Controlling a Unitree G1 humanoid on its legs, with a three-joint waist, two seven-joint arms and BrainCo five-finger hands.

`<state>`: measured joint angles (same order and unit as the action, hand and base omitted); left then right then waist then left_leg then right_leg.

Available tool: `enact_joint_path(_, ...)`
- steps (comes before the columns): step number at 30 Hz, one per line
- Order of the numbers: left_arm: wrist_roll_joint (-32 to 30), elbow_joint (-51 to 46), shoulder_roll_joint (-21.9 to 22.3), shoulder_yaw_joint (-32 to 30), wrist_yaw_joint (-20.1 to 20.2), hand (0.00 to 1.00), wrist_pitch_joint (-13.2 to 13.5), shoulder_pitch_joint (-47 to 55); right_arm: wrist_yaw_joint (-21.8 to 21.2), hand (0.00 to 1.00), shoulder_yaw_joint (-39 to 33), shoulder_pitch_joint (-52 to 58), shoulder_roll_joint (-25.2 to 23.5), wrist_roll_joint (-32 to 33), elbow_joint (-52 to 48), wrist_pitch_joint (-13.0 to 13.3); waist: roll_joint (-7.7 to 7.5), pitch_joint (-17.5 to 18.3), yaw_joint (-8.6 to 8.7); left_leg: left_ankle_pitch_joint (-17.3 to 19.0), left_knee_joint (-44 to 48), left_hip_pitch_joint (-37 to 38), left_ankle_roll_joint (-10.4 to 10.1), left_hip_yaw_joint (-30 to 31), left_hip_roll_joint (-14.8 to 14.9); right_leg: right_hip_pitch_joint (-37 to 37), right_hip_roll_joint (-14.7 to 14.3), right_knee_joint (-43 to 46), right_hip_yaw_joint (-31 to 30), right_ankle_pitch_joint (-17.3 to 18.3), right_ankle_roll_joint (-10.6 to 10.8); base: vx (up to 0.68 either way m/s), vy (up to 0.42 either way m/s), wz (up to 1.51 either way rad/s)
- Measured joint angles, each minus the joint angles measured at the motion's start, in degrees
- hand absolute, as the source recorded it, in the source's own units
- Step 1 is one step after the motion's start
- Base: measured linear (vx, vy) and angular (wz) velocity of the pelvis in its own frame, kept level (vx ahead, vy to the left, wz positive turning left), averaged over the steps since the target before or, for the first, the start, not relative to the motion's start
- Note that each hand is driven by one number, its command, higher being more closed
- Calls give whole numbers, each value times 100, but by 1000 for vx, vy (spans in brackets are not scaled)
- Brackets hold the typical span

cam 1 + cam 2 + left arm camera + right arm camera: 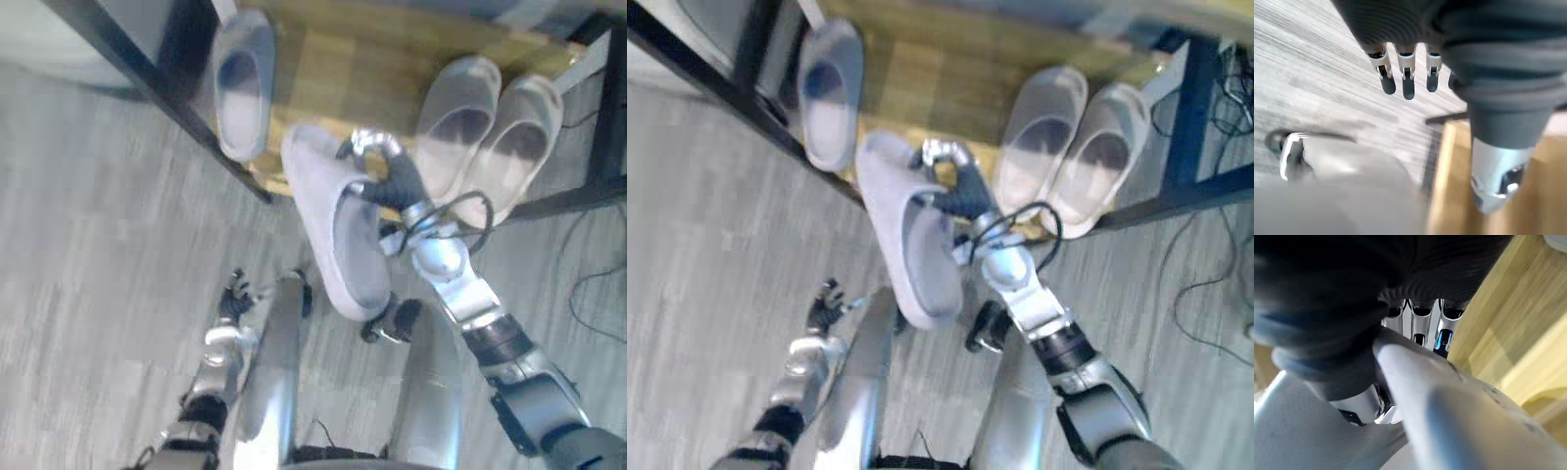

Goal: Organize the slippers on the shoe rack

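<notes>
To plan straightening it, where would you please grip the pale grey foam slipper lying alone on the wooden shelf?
Pinch the lone pale grey slipper at the rim of its dark foot opening, from above: it lies sole-down with that opening facing up.

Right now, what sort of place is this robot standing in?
Probably a home entryway, or a mock-up of one: a shoe rack with a wooden shelf, a pale slipper pair resting on it, and grey plank flooring. The right hand holds a grey slipper.
</notes>
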<state>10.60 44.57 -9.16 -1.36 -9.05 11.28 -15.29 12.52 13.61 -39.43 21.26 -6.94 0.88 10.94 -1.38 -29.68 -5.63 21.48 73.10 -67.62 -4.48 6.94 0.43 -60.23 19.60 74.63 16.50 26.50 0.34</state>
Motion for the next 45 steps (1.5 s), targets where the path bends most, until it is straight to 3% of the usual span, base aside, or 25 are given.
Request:
enact_joint_path(9, 12, -159, 96, 14, -205, 0, -84, 59, 846, 100, -296, -1694, -310, -449, 1313, -513, -16, -11, -216, 166, 646, -788, -24, -84, 91, -875, 85, 795, -199, 288, -97, -32, -10, 0)
enact_joint_path(16, 76, -251, 182, 69, -309, 0, -58, 58, 1228, 100, -661, -2648, -389, -532, 2384, -814, 1, 3, -342, 146, 858, -1120, -96, -60, 101, -1194, 137, 1099, -198, 410, -221, -12, -11, 3)
enact_joint_path(24, 71, -215, 216, 164, -373, 0, -86, 88, 1461, 100, -661, -3255, -397, -655, 3283, -871, 102, 252, -403, 136, 910, -1352, -160, -3, 105, -1348, 235, 1278, -97, 554, -296, -9, -11, 9)
enact_joint_path(25, 71, -212, 215, 182, -392, 0, -87, 95, 1471, 0, -660, -3263, -396, -656, 3320, -868, 100, 279, -410, 132, 910, -1370, -166, -5, 105, -1365, 243, 1293, -97, 561, -295, 2, -20, 13)
enact_joint_path(34, 72, -217, 249, 349, -476, 0, -81, 96, 1647, 0, -658, -3635, -400, -640, 3831, -935, 158, 374, -480, 56, 884, -1435, -304, 70, 15, -1392, 347, 1418, 0, 677, -390, 6, -8, 9)
enact_joint_path(40, 73, -212, 298, 344, -519, 0, -96, 49, 1681, 0, -727, -3634, -710, 132, 3886, -960, 158, 375, -560, -22, 759, -1421, -397, 147, 0, -1364, 353, 1394, 92, 715, -396, -6, -10, 6)
enact_joint_path(45, 77, -180, 308, 318, -583, 0, -102, 32, 1680, 0, -921, -3522, -815, 338, 3884, -951, 158, 375, -560, -49, 677, -1334, -426, 177, 5, -1263, 345, 1325, 143, 720, -402, 0, 0, 0)
